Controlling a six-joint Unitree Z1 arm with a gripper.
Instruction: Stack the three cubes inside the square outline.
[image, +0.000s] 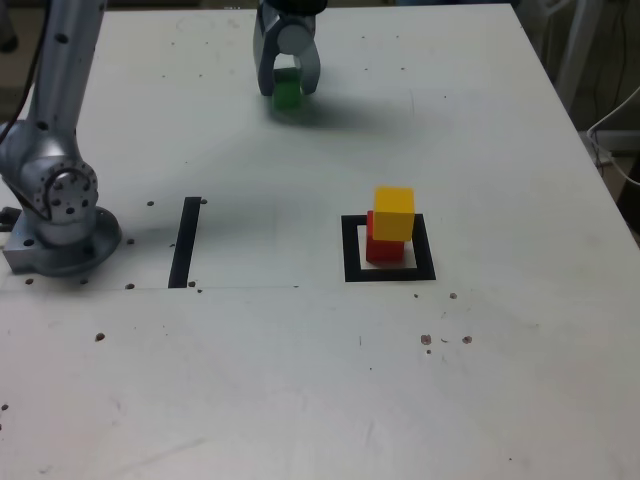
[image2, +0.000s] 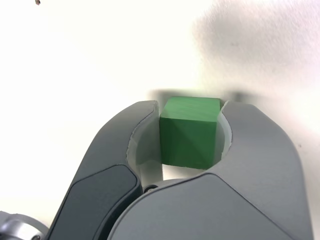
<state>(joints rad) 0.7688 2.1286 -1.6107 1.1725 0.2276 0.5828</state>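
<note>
Gripper (image: 287, 88) clenched the green cube (image2: 190, 132) between its jaws, seemingly resting on the table (image: 300, 380).

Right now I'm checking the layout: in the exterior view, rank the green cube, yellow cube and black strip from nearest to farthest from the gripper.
1. Green cube: held between the jaws of the gripper, at the table's far side.
2–3. Black strip, toward the exterior view's left, and yellow cube, atop the red cube: too close to call.

You've got a white table (image: 300, 400), scuffed and dotted with small holes, evenly lit. Beyond its far edge on the exterior view's right, pale cables (image: 615, 120) trail through dim clutter.
</note>
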